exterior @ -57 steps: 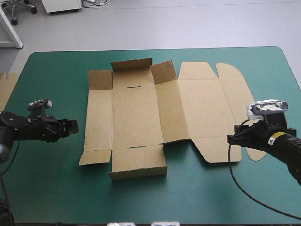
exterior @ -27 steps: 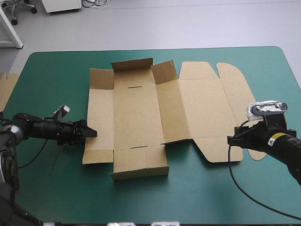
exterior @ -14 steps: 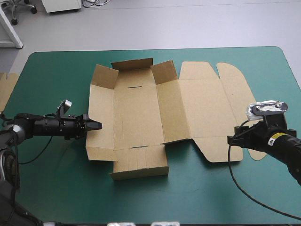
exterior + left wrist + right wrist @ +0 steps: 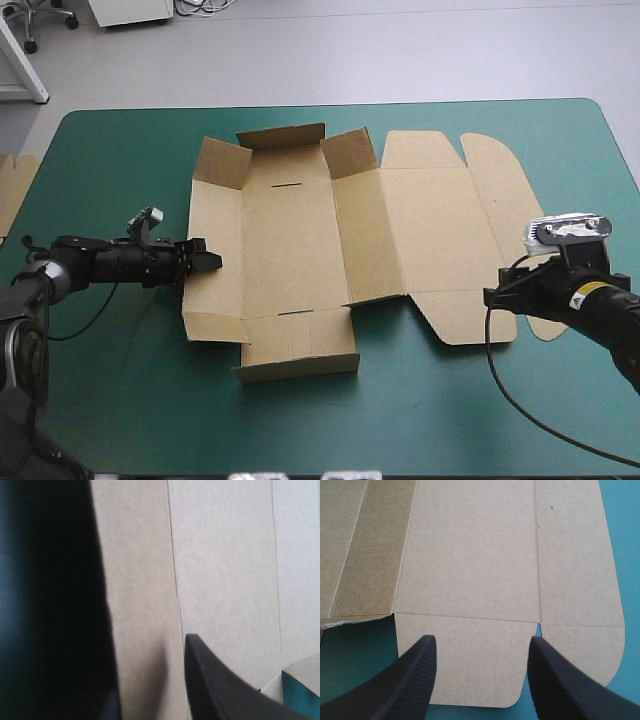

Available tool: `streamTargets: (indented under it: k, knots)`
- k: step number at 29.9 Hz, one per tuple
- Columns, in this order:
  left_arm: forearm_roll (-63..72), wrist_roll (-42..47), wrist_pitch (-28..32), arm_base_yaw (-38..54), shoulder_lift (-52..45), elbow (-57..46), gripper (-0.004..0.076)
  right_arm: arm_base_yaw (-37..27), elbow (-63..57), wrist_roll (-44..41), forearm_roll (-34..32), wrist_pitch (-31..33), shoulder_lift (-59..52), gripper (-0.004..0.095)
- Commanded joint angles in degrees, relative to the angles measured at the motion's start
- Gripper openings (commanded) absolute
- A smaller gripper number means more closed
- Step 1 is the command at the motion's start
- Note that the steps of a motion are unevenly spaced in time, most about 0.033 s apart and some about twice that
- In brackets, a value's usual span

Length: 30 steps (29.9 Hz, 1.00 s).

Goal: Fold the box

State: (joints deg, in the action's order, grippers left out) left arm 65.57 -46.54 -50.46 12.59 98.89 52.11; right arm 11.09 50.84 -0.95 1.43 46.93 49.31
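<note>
box (image 4: 290,240), a cut sheet of brown board, lies mostly flat across the middle of the teal-green cover (image 4: 110,160) in the high view, with its far flaps and left wall tilted up and its lid panels flat toward the right. left gripper (image 4: 203,256), at centre left, has its black fingers parted, the left wall's edge between them. right gripper (image 4: 481,639), at lower right, is spread wide above the lid's near flap and grasps nothing.

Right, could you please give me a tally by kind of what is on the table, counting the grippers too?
Cardboard pieces: 1, the box
Grippers: 2, the left gripper and the right gripper
Total: 3
</note>
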Motion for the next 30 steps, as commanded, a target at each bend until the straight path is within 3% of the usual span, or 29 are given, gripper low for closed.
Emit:
streamTargets:
  k: [1,2,11,17,22,30]
  knots:
    - [3.1,0.0,-1.2,-0.3,-2.1,1.0,0.0057,-0.4,2.0,0.5,-0.3,-3.5,-0.1,0.0508]
    - [3.1,0.1,-1.2,-0.3,-2.1,1.0,-0.0002,-0.4,2.0,0.5,-0.3,-3.5,-0.1,0.0509]
    - [4.3,-4.5,-1.5,-0.5,-2.1,1.0,-0.0010,-0.4,2.0,0.5,-0.3,-3.8,-0.1,0.0509]
    - [0.9,-5.2,-5.5,-0.5,-2.1,2.9,-0.0010,-0.4,2.0,0.5,-0.3,-5.4,-0.1,0.0486]
    - [-10.3,-1.9,-8.3,-0.5,-2.1,8.4,-0.0010,-0.4,2.0,1.3,-0.3,-5.6,-0.1,0.0486]
    - [-15.2,-1.4,-14.2,-0.5,-2.1,20.2,-0.0010,-0.4,2.0,1.4,-0.3,-4.8,-0.1,0.0486]
